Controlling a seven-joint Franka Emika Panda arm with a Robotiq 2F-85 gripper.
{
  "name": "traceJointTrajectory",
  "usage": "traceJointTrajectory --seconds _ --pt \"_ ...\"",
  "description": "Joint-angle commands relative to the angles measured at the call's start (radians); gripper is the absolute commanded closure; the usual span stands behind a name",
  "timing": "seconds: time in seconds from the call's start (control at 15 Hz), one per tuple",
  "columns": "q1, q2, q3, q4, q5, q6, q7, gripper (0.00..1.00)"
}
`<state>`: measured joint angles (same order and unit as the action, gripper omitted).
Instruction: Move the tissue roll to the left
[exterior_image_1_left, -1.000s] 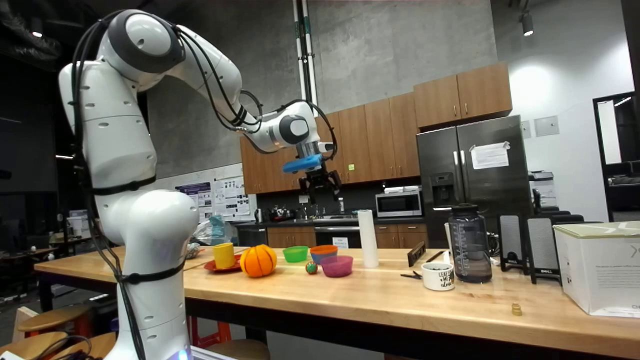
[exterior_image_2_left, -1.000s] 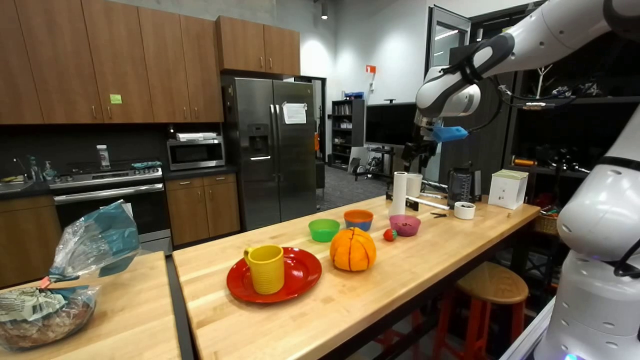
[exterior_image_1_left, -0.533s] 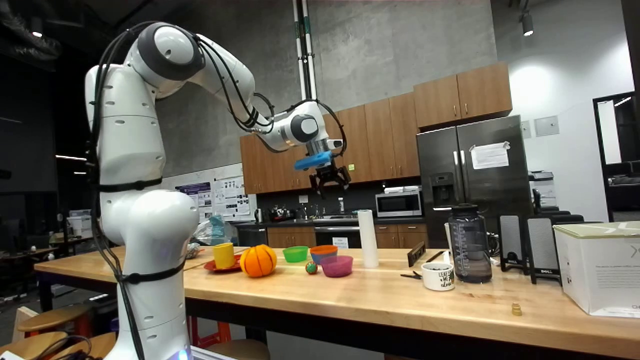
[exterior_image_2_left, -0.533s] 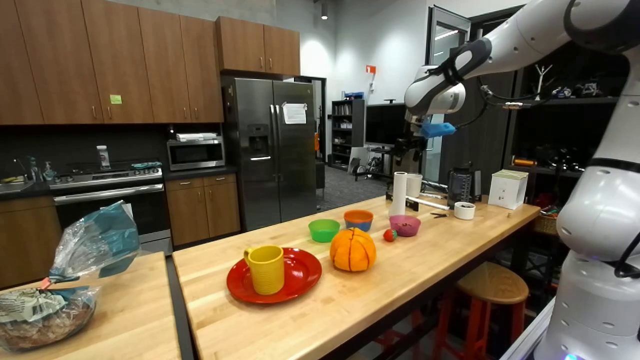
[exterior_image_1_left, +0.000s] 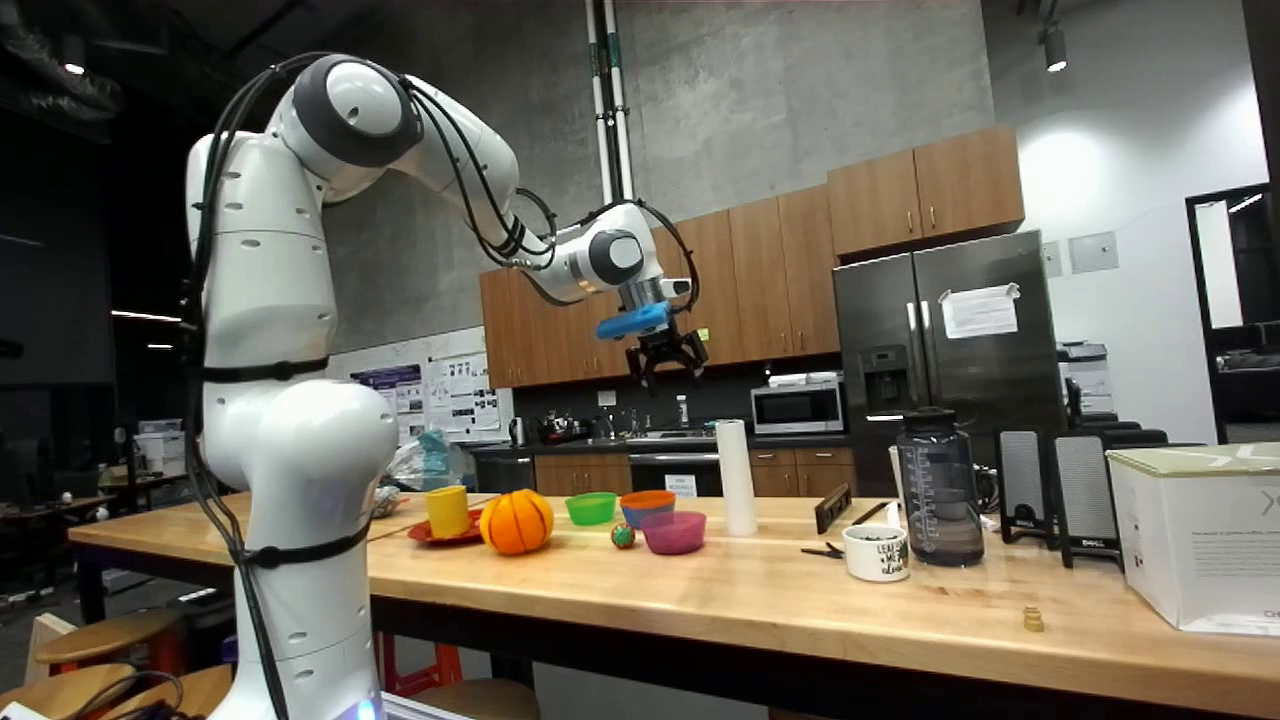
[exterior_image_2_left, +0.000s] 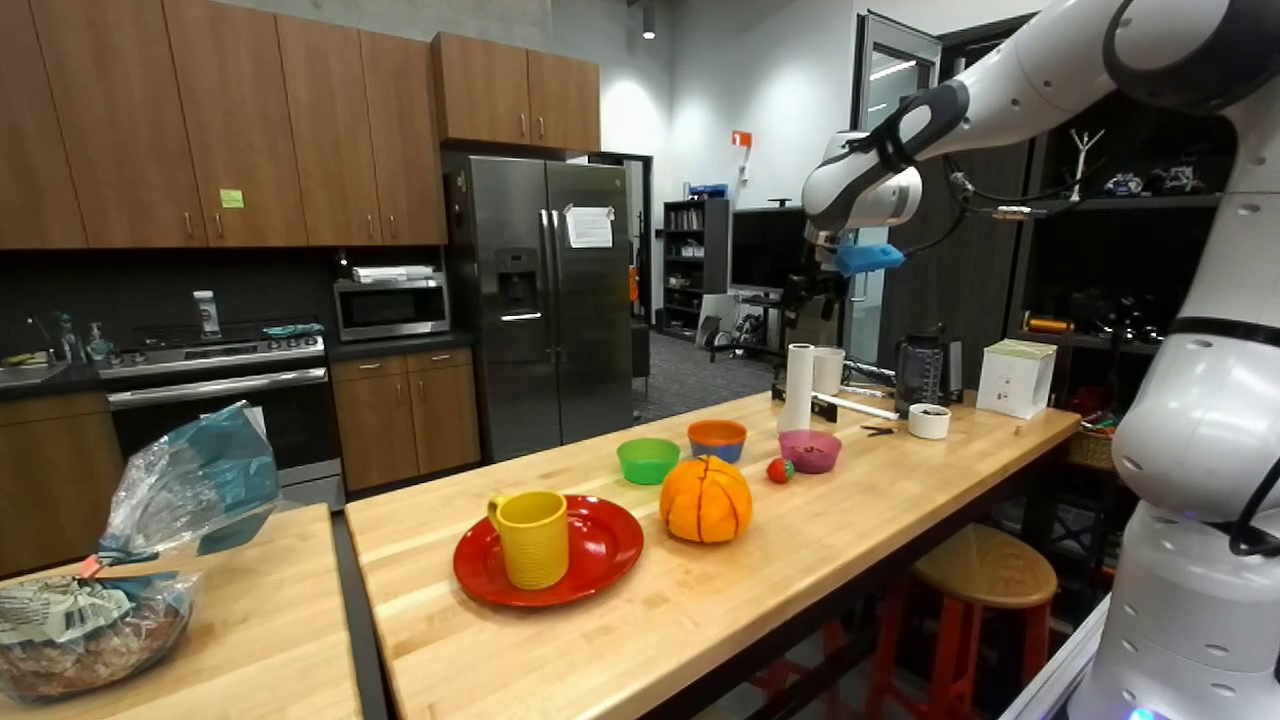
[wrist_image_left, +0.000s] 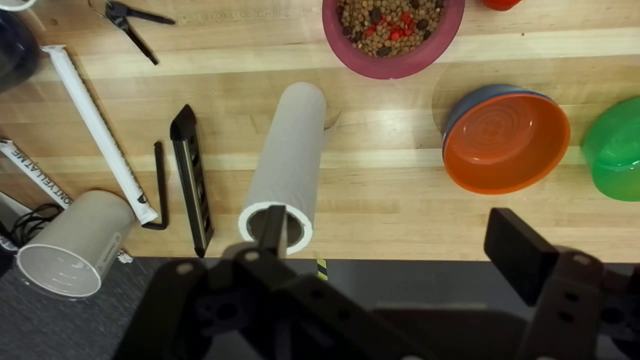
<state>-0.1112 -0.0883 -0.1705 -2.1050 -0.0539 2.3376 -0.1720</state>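
Observation:
The white tissue roll (exterior_image_1_left: 737, 480) stands upright on the wooden table, beside the bowls. It also shows in the other exterior view (exterior_image_2_left: 797, 390) and in the wrist view (wrist_image_left: 291, 145), with its hollow top end facing the camera. My gripper (exterior_image_1_left: 674, 374) is open and empty, in the air higher than the roll's top and to its side. In the wrist view the gripper (wrist_image_left: 390, 227) has its fingers wide apart. The left finger overlaps the roll's top opening in the picture; the right finger is over the table's edge, away from the roll.
A pink bowl (wrist_image_left: 385, 67), an orange bowl (wrist_image_left: 505, 145) and a green bowl (wrist_image_left: 617, 150) stand on one side of the roll. A black bar-like object (wrist_image_left: 192, 180) and a grey cup (wrist_image_left: 75, 245) are on the other side. A pumpkin (exterior_image_2_left: 706, 500) and water bottle (exterior_image_1_left: 940, 490) stand farther off.
My gripper has moved towards the roll's side, rightward in an exterior view and leftward in the other, slowing lately. It stays open. The tissue roll has not moved.

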Motion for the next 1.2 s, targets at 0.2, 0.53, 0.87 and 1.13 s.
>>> traceJointTrajectory --seconds 0.2,0.53,0.87,1.13 --pt "-0.009 0.000 0.008 0.002 0.001 -0.002 0.000 0.00" --pt "-0.012 0.036 0.005 0.033 0.010 -0.002 0.010 0.00" --pt "-0.022 0.113 0.002 0.110 0.009 -0.024 0.028 0.00" --pt "-0.036 0.182 -0.001 0.181 0.017 -0.034 0.039 0.39"
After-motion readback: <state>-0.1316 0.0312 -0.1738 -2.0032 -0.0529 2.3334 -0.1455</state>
